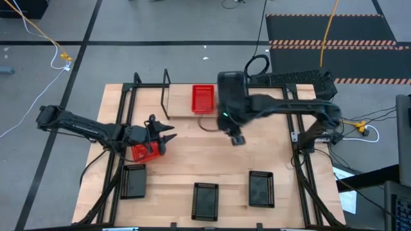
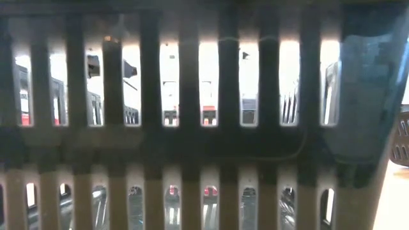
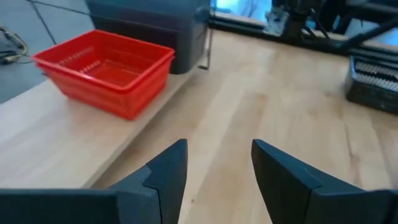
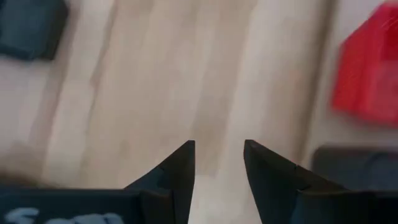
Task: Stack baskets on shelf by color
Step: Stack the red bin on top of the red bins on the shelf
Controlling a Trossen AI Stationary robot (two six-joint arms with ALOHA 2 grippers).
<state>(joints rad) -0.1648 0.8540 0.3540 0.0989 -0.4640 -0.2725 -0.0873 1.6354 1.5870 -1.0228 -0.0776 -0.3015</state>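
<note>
high view first: my wooden table point(image 1: 192, 160) carries the shelf point(image 1: 165, 96) at its far edge, a wooden board on black wire legs i can only partly trace. on it sits one red basket point(image 1: 203, 99), and the left wrist view shows a grey basket point(image 3: 149, 25) just beside it. along the near edge three black baskets point(image 1: 205, 201) lie in a row, well apart from each other. another red basket point(image 1: 146, 152) lies on the left side, touching or partly under my left gripper point(image 1: 164, 136), whose fingers point(image 3: 165, 174) stand apart with only bare wood between them, so it holds nothing. my right gripper point(image 1: 236, 137) hangs over the table's middle, near the shelf, its fingers point(image 4: 180, 168) also spread and empty. low view is useless to me, blocked by a basket wall right at the lens. my worry: the left fingers sit so close to that red basket that a careless descent could shove it or tip it rather than grip its rim, and both arms converging on the shelf could collide.
</note>
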